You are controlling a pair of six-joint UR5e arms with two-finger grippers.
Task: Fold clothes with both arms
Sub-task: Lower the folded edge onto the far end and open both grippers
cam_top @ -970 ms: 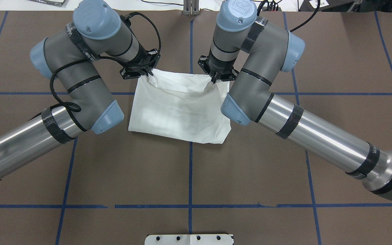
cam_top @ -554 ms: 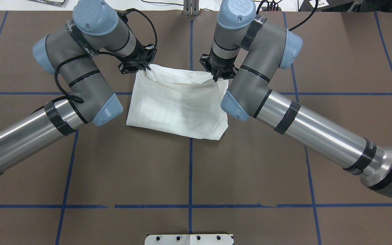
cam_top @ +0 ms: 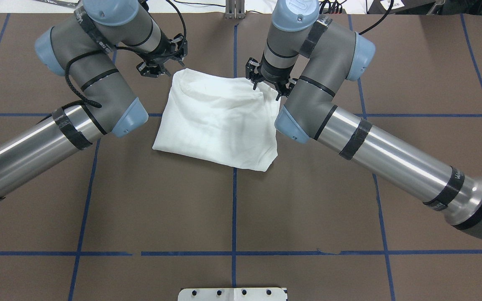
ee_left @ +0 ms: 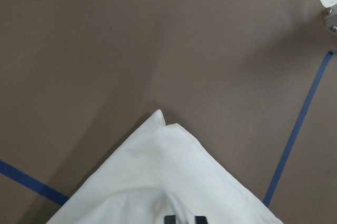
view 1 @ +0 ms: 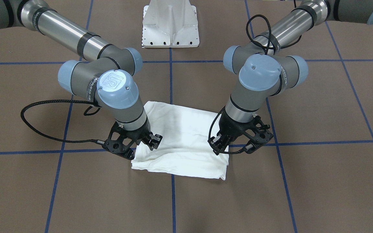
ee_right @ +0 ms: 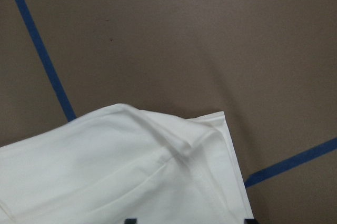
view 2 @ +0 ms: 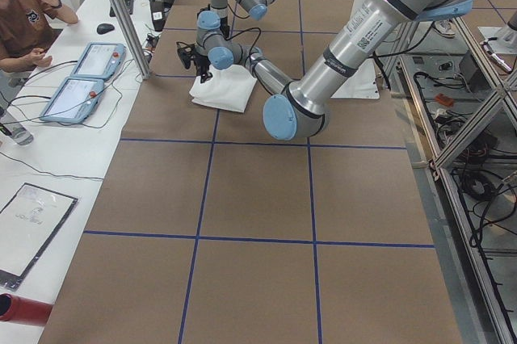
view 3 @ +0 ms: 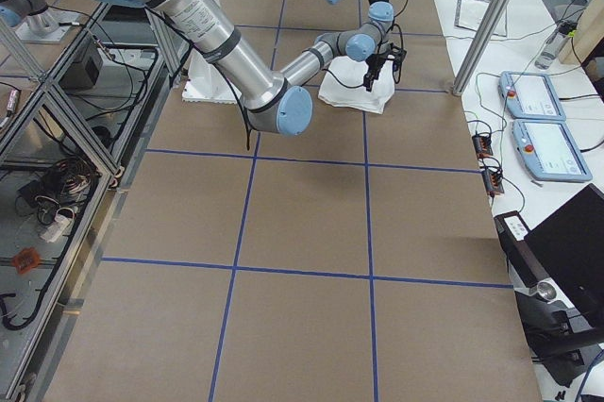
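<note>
At the left, the left gripper (cam_top: 163, 67) hangs just over the far left corner of the T-shirt (cam_top: 220, 121). In its wrist view the two fingertips (ee_left: 170, 219) stand close together at the bottom edge and the cloth rises a little toward them. Whether they pinch it, I cannot tell.

The T-shirt lies in the far half of the table (cam_top: 308, 200) as a folded, nearly rectangular packet across the central blue tape line (cam_top: 234, 217). Its far edge runs from one gripper to the other. I judge that each arm takes one far corner so that this edge comes down straight and the layers do not slip sideways.

At the right, the right gripper (cam_top: 266, 90) stands over the far right corner with its fingers spread wide and nothing between them. The corner under it still rises in loose folds, but this side seems already laid down.
</note>
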